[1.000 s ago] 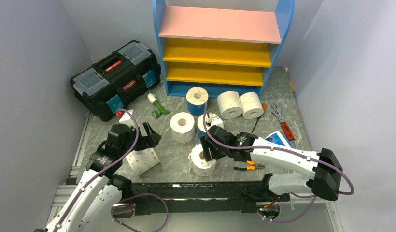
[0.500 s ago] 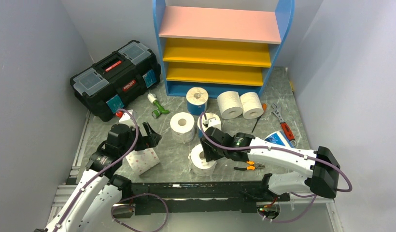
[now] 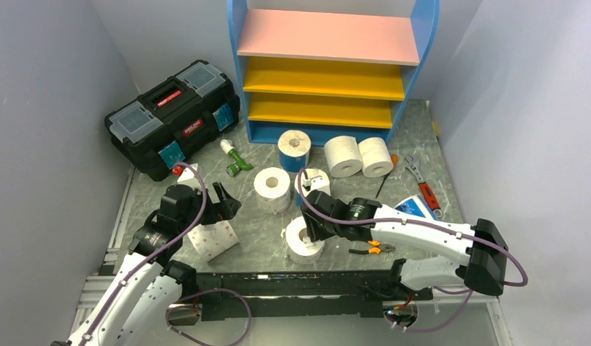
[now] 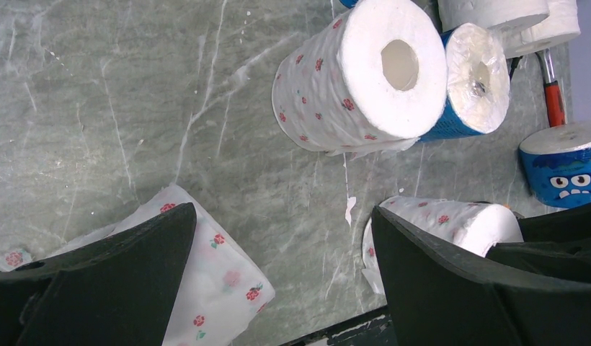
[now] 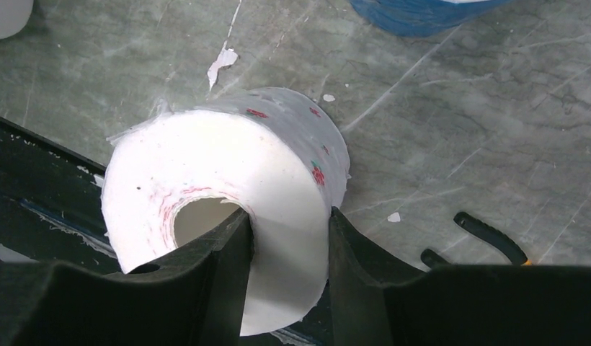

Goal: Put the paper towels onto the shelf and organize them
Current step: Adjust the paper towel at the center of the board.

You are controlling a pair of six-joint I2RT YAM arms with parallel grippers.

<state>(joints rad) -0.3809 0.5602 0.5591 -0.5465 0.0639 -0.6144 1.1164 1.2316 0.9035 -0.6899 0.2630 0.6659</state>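
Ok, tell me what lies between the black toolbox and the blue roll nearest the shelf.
A small green-and-white object lies there on the tabletop, shown in the top view.

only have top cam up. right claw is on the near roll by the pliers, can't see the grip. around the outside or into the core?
Observer: Into the core. On the right wrist view one finger sits inside the tube of the pink-dotted roll and the other outside, so the right claw pinches the roll's wall.
Operator: left claw carrying anything?
Observer: No. The left claw is wide open over bare marble table. A second dotted roll lies partly under one finger, not between them.
Operator: debris?
Observer: Small torn paper scraps lie on the table by the gripped roll.
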